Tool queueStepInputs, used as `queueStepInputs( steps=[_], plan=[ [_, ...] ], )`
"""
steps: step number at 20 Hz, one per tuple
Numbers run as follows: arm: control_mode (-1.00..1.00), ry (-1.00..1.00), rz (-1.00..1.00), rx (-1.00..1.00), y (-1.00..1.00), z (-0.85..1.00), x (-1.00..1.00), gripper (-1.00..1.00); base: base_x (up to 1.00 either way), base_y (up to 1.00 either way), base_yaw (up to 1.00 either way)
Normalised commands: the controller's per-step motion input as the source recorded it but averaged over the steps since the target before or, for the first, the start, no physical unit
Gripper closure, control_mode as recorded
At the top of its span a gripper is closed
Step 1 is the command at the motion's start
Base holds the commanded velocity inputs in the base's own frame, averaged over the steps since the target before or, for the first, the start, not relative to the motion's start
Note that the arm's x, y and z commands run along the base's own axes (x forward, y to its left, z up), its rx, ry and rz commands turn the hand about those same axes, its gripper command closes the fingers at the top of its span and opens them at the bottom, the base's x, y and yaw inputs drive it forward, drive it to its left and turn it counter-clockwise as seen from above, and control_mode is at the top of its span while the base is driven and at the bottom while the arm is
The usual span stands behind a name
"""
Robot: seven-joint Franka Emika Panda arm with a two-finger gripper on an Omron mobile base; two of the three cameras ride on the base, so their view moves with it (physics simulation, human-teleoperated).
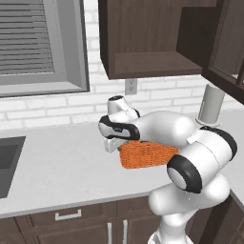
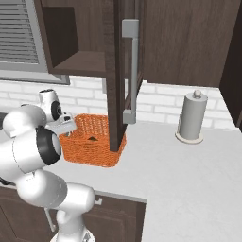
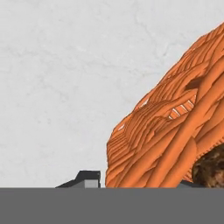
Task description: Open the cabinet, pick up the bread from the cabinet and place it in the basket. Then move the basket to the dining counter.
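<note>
The orange woven basket (image 1: 145,155) (image 2: 92,142) (image 3: 170,131) sits on the pale worktop under the cabinet (image 1: 143,47) (image 2: 80,59). The cabinet's glass-paned door (image 2: 118,75) stands open, its long silver handle (image 2: 134,71) facing out. My gripper (image 1: 114,143) (image 2: 66,127) (image 3: 138,181) is at the basket's left end, its fingers astride the woven wall and still open. A brown piece of bread (image 3: 210,168) lies inside the basket. The dining counter is out of view.
A paper towel roll (image 1: 211,105) (image 2: 192,116) stands on the worktop to the right. A sink (image 1: 7,162) is at the far left below a window (image 1: 38,43). Brown drawers (image 1: 66,215) run under the worktop's front edge. The open door hangs over the basket.
</note>
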Motion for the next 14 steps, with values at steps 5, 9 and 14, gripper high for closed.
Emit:
queueStepInputs(
  steps=[5,9,14],
  plan=[
    [-1.0,0.01,-0.01,0.0,-0.03,0.18,-0.2,1.0,0.0,0.0,0.0],
    [-1.0,-0.08,-0.01,0.0,-0.24,0.78,-0.7,1.0,0.0,0.0,0.0],
    [-1.0,-0.07,0.0,-0.06,-0.11,1.0,-0.84,1.0,0.0,0.0,0.0]
  ],
)
